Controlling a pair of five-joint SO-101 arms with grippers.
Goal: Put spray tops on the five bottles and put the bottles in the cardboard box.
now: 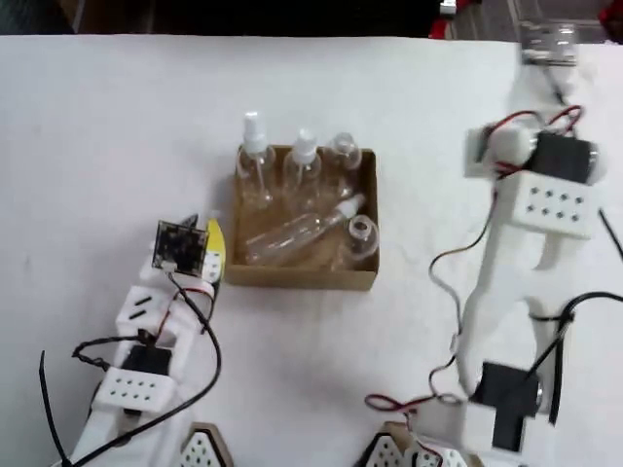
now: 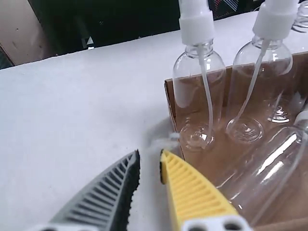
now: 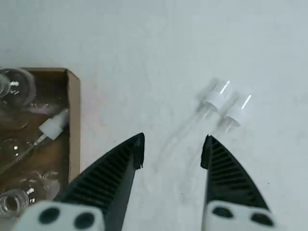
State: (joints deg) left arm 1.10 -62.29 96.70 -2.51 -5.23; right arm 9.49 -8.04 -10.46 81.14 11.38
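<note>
Two loose spray tops (image 3: 226,103) lie side by side on the bench (image 3: 144,38) just ahead of your right pincer (image 3: 171,144), wide open and empty, caps away and dip tubes slanting back toward its gap, with the cardboard box (image 3: 73,120) off beside one finger.

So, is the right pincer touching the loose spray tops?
Apart. Right wrist view shows both spray tops' dip tubes running back into the open right pincer's gap, its fingers not closed on them.
</note>
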